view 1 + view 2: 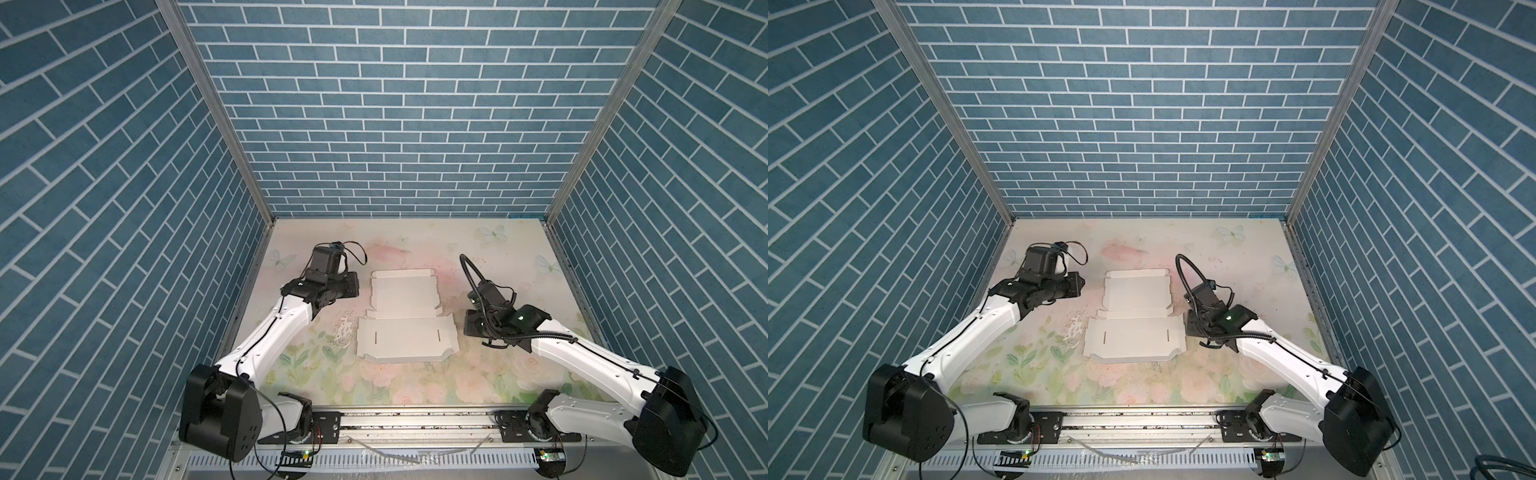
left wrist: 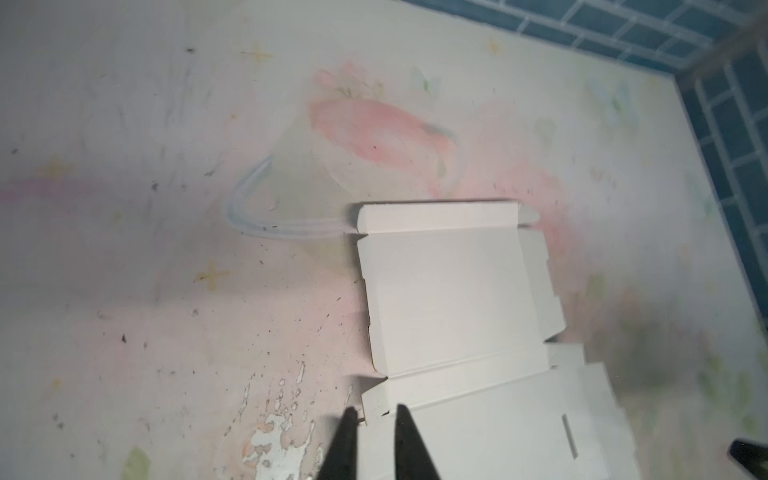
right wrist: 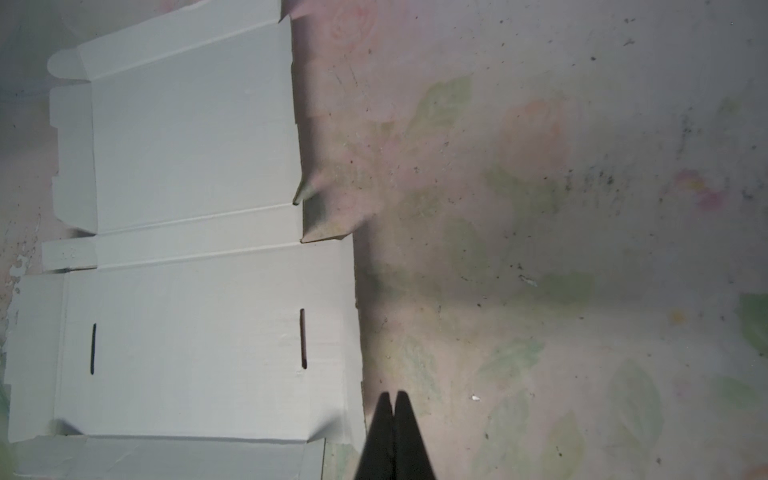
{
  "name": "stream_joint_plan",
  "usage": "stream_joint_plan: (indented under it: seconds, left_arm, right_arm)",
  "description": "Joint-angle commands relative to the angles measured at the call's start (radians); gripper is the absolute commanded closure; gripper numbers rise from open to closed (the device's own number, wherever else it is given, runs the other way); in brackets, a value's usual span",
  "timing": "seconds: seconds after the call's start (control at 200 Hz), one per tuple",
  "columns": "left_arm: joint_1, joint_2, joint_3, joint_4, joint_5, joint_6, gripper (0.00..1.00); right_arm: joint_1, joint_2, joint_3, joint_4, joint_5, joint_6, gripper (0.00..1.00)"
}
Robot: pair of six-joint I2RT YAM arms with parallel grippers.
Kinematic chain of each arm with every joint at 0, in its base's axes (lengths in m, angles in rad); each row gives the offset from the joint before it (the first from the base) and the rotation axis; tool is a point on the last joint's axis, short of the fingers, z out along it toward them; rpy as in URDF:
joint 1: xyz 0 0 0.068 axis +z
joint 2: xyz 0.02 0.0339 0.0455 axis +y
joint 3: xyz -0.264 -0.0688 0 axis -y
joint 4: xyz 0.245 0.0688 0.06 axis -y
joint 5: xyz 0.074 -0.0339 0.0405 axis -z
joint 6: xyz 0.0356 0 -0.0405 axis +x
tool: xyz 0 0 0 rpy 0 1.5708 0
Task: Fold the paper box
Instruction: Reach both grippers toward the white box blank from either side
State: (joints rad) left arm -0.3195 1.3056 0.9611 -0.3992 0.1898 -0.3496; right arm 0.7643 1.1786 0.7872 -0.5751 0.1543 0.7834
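Two arms reach in from the near rail of the bench (image 1: pixel 415 386), and the paper box (image 1: pixel 401 328) lies between them, about the middle of the flowered surface. It is opened out flat as one white cut sheet. In both top views the wider panel with two thin slots is nearer the rail, and the narrower panel and its end flap point toward the back wall (image 1: pixel 395 124) of blue brick pattern. A narrow strip joins the two panels. On the right end of that strip a small tab (image 3: pixel 324 220) curls up off the bench; the rest of the sheet looks flat.

The left arm (image 1: pixel 270 332) ends beside the left edge of the far panel, near the sheet but clear of it in both top views. The left fingers (image 2: pixel 349 419) are drawn almost together, with only a thin gap between them. They grip nothing; in the left wrist view the corner of the box (image 2: pixel 449 299) shows past their tips. A patch of flaked, worn print (image 1: pixel 345 332) marks the bench just left of the slotted panel.

The right arm (image 1: pixel 582 357) ends just beside the right edge of the slotted panel. The right fingers (image 3: pixel 384 415) are pressed tight together, tip to tip, and hold nothing. In the right wrist view they sit over bare bench right next to the edge of the box (image 3: pixel 187 332), and I cannot tell whether they touch the surface.
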Motion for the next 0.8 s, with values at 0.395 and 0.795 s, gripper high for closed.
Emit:
stream_joint_plan:
  seconds: [0.395,0.795]
  left_arm:
    - [-0.085,0.445,0.250,0.106,0.167,0.023,1.00]
    - [-0.087,0.552,0.203,0.182,0.032,-0.029,1.00]
  right_arm:
    - [0.216,0.383,0.212,0.247,-0.165,0.126,1.00]
    - [0.246,0.514,0.212,0.264,-0.236,0.170,1.00]
